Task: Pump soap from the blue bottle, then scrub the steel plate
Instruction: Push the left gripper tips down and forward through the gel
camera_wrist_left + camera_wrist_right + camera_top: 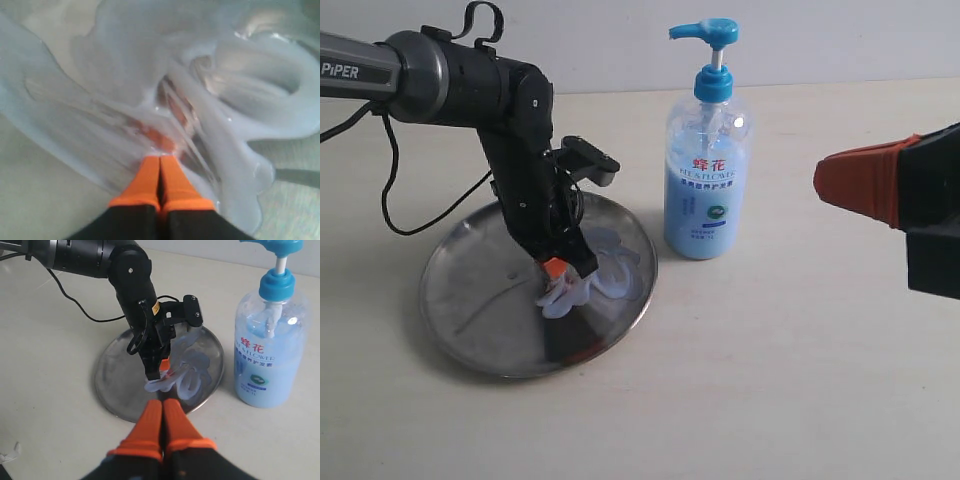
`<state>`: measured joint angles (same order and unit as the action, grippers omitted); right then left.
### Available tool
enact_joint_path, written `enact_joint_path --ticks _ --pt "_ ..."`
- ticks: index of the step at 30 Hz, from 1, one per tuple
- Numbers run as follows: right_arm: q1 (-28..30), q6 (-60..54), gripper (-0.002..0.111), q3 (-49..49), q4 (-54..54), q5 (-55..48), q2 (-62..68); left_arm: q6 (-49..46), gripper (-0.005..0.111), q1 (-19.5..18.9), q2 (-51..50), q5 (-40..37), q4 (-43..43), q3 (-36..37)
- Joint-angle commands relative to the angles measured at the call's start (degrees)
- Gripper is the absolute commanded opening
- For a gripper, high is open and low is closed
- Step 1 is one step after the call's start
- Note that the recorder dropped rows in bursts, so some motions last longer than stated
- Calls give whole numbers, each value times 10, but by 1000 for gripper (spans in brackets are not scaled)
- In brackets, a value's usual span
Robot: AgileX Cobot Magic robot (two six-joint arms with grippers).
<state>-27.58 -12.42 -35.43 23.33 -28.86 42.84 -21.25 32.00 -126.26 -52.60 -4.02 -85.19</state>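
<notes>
Steel plate (pixel 470 300) w/ soap (pixel 617 272) smears; blue bottle (pixel 707 190) mostly full; L pincer (pixel 160 159), R pincer (pixel 163 404) tips together.

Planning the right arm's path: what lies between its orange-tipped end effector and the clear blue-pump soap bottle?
Exterior view: only bare beige tabletop between the orange-tipped right end effector and the clear blue-pump bottle.

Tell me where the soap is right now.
In the exterior view the soap is smeared on the right part of the plate, under the left gripper, on the side nearest the bottle.
</notes>
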Motion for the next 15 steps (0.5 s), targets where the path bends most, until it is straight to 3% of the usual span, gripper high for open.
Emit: enact_joint_path --ticks 1,8,15 --pt "3 -5 0 2 6 3 -1 6 0 -15 -24 110 -6 11" --pt "3 -6 0 2 6 14 -1 7 0 -34 -24 173 22 11" --pt "3 -6 0 2 1 16 -1 7 0 -34 -24 167 34 11"
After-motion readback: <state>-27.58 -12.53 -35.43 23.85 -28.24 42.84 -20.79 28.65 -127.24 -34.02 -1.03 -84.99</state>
